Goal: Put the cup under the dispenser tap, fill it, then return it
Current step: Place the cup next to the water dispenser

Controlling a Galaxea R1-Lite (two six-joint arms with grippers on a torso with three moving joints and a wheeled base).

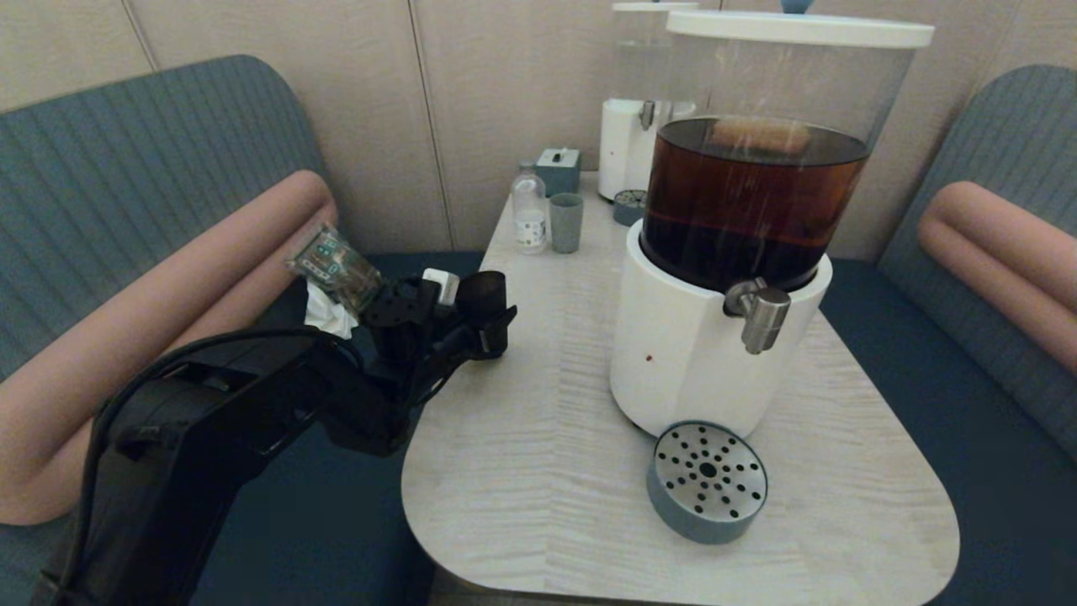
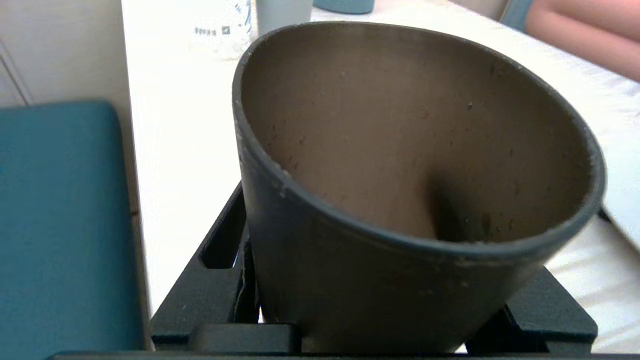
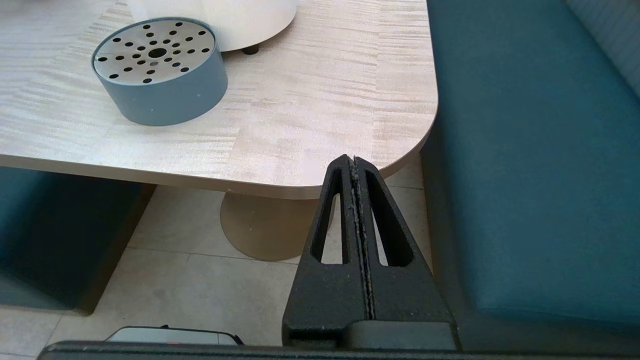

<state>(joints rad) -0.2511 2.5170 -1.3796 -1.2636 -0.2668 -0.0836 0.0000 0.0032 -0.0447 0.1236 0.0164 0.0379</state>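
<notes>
The right gripper (image 3: 356,165) hangs parked below the table's near right corner, out beyond the edge, its fingers pressed flat together on nothing. Nearest on the table (image 1: 538,471) itself, close to the near edge, stands the round grey-blue drip tray (image 1: 707,481) with its perforated steel top bare, so nothing has yet been set under the spout. Just behind it rises the big dispenser (image 1: 715,337), its white base carrying a clear tank of brown liquid, and the dispenser tap (image 1: 760,313), a short brushed-steel elbow, hangs over the tray with nothing beneath it. At the table's left edge, level with that base, the left gripper (image 1: 486,324) is clamped on the cup (image 1: 483,296), its black fingers (image 2: 215,295) on either side of the dark tumbler's lower wall. The wrist camera looks straight into the cup's mouth (image 2: 415,140) and shows brown matte walls with no liquid, so it reads as empty. I cannot tell whether its base rests on the table or is just off it. By my reading only the pickup is done; carrying the cup across to the tray, filling it and taking it back all remain. Toward the far edge stand a clear bottle (image 1: 529,210), a small grey-green cup (image 1: 565,222) and a second, smaller dispenser (image 1: 631,126)
</notes>
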